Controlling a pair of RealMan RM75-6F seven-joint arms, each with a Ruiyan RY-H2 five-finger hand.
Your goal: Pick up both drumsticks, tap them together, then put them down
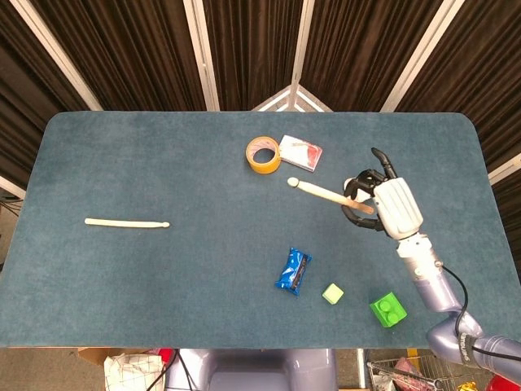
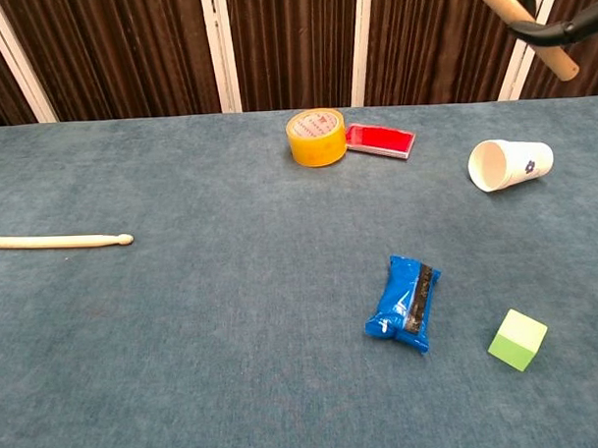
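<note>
Above the table's right side, the right hand (image 1: 376, 199) gripped one drumstick (image 1: 321, 191) raised for tapping, while the other drumstick (image 1: 126, 222) lay far left, the left hand unseen.

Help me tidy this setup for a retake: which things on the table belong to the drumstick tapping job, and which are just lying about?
Job: drumstick held by the right hand at; drumstick lying on the table.

Lying about: tape roll, red packet, paper cup, blue wrapper, pale green cube, green brick.
</note>
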